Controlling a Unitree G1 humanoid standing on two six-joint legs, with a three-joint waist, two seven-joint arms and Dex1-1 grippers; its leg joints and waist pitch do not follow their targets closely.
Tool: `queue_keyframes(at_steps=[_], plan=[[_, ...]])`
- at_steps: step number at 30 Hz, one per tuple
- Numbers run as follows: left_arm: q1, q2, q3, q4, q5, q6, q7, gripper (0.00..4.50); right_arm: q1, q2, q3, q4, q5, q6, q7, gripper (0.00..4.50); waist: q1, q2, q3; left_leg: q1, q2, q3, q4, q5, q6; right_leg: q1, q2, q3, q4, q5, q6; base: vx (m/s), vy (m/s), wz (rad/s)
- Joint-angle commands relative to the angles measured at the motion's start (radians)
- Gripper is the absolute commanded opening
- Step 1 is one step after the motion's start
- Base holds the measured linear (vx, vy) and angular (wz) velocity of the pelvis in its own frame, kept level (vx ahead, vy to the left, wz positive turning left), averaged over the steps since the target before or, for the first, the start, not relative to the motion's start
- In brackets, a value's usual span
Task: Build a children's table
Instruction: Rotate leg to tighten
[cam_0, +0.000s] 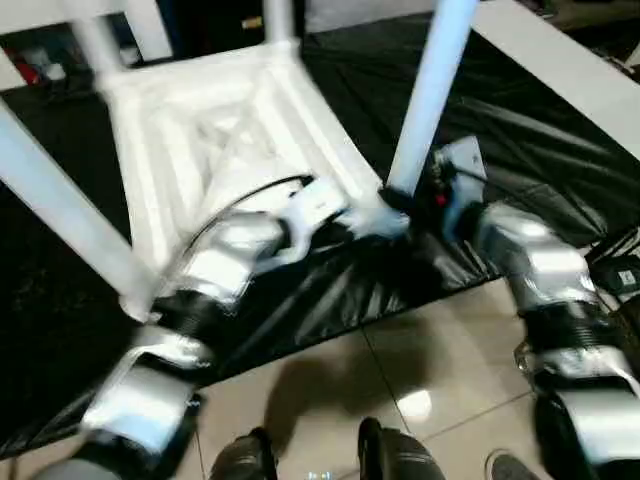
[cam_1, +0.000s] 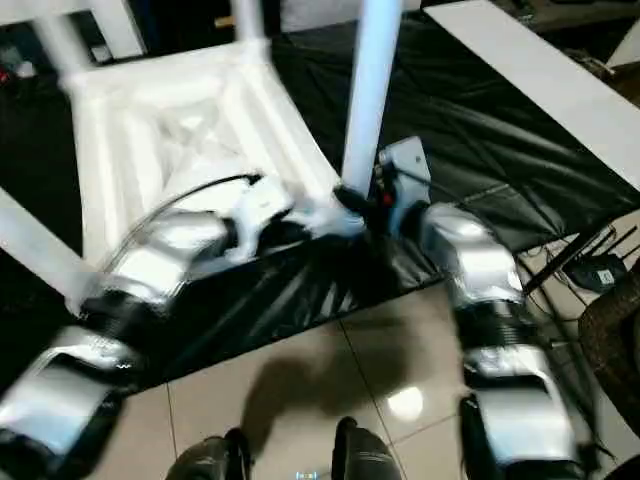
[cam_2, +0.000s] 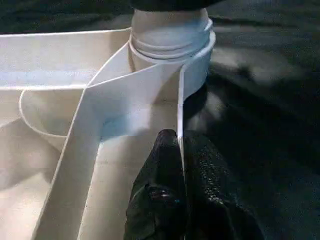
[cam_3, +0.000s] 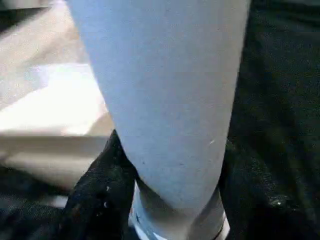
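The children's table (cam_0: 220, 130) lies upside down on the black-covered worktable, its ribbed underside up and its white legs pointing upward. My left gripper (cam_2: 181, 145) is shut on the thin rim wall of the top, just short of the near right corner socket (cam_2: 170, 40). The near right leg (cam_0: 430, 90) stands in that socket. My right gripper (cam_3: 172, 150) is at the foot of this leg (cam_3: 165, 100), one black finger (cam_3: 100, 190) pressed against each side of it. Both grippers meet at that corner (cam_0: 395, 205).
Another leg (cam_0: 60, 200) slants up at the left, and two more (cam_0: 150, 25) rise at the back. A white board (cam_0: 560, 60) lies on the black cover (cam_0: 520, 140) at the far right. Tiled floor (cam_0: 400, 370) and my feet are below; cables and a small device (cam_1: 600, 270) sit at right.
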Motion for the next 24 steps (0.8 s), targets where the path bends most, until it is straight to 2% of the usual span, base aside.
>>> queue_keyframes(at_steps=[1,3,5,6,7,8,10,11,14,17,19,21,22,23,24], plan=[[0.007,-0.072,0.001,0.021,-0.031,0.016,0.061,0.00,0.027,0.043,0.015,0.105,-0.037,0.046,-0.113,2.09,0.002,-0.015,-0.059,0.015,0.042,-0.029,-0.070,-0.316,0.051,0.045,-0.074,0.039,-0.095,-0.601,-0.130,0.000,0.000,0.00],[-0.007,-0.096,-0.009,0.040,-0.012,0.014,0.103,0.00,0.019,0.082,-0.012,0.119,-0.020,0.048,-0.166,2.09,0.004,-0.014,-0.064,0.020,0.043,-0.024,-0.070,-0.318,0.060,0.042,-0.072,0.042,-0.095,-0.554,-0.140,0.000,0.000,0.00],[-0.013,-0.107,-0.017,0.047,0.008,0.018,0.122,0.00,0.020,0.108,-0.021,0.107,-0.027,0.028,-0.191,2.09,0.007,-0.013,-0.066,0.016,0.044,-0.023,-0.071,-0.308,0.071,0.046,-0.071,0.045,-0.089,-0.488,-0.162,0.000,0.000,0.00],[-0.012,-0.106,-0.019,0.044,0.011,0.020,0.122,0.00,0.023,0.107,-0.014,0.099,-0.041,0.008,-0.196,2.39,0.007,-0.014,-0.067,0.015,0.045,-0.022,-0.072,-0.305,0.073,0.047,-0.071,0.046,-0.086,-0.473,-0.167,0.000,0.000,0.00],[-0.010,-0.102,-0.021,0.037,0.014,0.025,0.122,0.00,0.027,0.104,-0.008,0.091,-0.045,-0.023,-0.187,2.58,0.009,-0.008,-0.069,0.013,0.045,-0.021,-0.071,-0.300,0.075,0.050,-0.071,0.046,-0.084,-0.444,-0.176,0.000,0.000,0.00],[-0.008,-0.100,-0.023,0.033,0.016,0.029,0.122,0.00,0.030,0.102,-0.004,0.086,-0.046,-0.045,-0.180,2.70,0.010,-0.010,-0.070,0.013,0.045,-0.019,-0.069,-0.294,0.081,0.051,-0.073,0.047,-0.082,-0.420,-0.184,0.000,0.000,0.00],[0.000,-0.090,-0.027,0.018,0.022,0.042,0.122,0.00,0.041,0.095,-0.009,0.073,-0.036,-0.058,-0.176,2.72,0.014,-0.010,-0.075,0.013,0.045,-0.016,-0.067,-0.271,0.090,0.055,-0.073,0.049,-0.078,-0.380,-0.204,0.000,0.000,0.00],[0.005,-0.080,-0.030,0.014,0.026,0.042,0.118,0.00,0.051,0.088,-0.016,0.061,-0.025,-0.061,-0.162,2.92,0.015,-0.009,-0.076,0.012,0.045,-0.016,-0.065,-0.259,0.094,0.056,-0.073,0.049,-0.076,-0.364,-0.210,0.000,0.000,0.00],[0.009,-0.056,-0.038,0.022,0.034,0.015,0.104,0.00,0.082,0.068,-0.023,0.025,-0.004,-0.078,-0.111,3.13,0.020,-0.011,-0.079,0.011,0.045,-0.013,-0.062,-0.229,0.115,0.059,-0.070,0.049,-0.071,-0.315,-0.228,0.000,0.000,0.00],[0.013,-0.029,-0.045,0.032,0.037,-0.032,0.071,0.00,0.106,0.044,-0.034,-0.003,0.006,-0.080,-0.078,3.41,0.026,-0.014,-0.079,0.009,0.045,-0.013,-0.062,-0.219,0.125,0.062,-0.071,0.047,-0.072,-0.337,-0.218,0.000,0.000,0.00],[0.017,0.007,-0.050,0.045,0.040,-0.070,0.022,0.00,0.127,-0.001,-0.030,-0.022,0.009,-0.093,-0.006,3.68,0.032,-0.012,-0.078,0.009,0.044,-0.013,-0.062,-0.218,0.126,0.062,-0.071,0.045,-0.075,-0.355,-0.208,0.000,0.000,0.00],[0.017,0.013,-0.051,0.047,0.040,-0.076,0.014,0.00,0.131,-0.011,-0.027,-0.024,0.009,-0.099,0.010,3.76,0.033,-0.014,-0.078,0.009,0.044,-0.012,-0.061,-0.216,0.123,0.062,-0.071,0.046,-0.075,-0.358,-0.205,0.000,0.000,0.00],[0.020,0.032,-0.058,0.053,0.037,-0.100,-0.024,0.00,0.148,-0.050,-0.003,-0.049,0.027,-0.104,0.114,3.93,0.033,-0.016,-0.080,0.006,0.041,-0.012,-0.060,-0.213,0.126,0.067,-0.070,0.044,-0.075,-0.364,-0.202,0.000,0.000,0.00],[0.022,0.046,-0.065,0.055,0.035,-0.116,-0.053,0.00,0.157,-0.074,0.007,-0.068,0.038,-0.106,0.166,3.93,0.035,-0.016,-0.080,0.005,0.043,-0.013,-0.060,-0.208,0.127,0.068,-0.072,0.044,-0.074,-0.358,-0.201,0.000,0.000,0.00],[0.024,0.054,-0.071,0.055,0.031,-0.129,-0.077,0.00,0.161,-0.089,0.012,-0.074,0.041,-0.119,0.197,4.11,0.035,-0.016,-0.080,0.004,0.043,-0.014,-0.060,-0.204,0.131,0.068,-0.070,0.043,-0.074,-0.354,-0.201,0.000,0.000,0.00]])
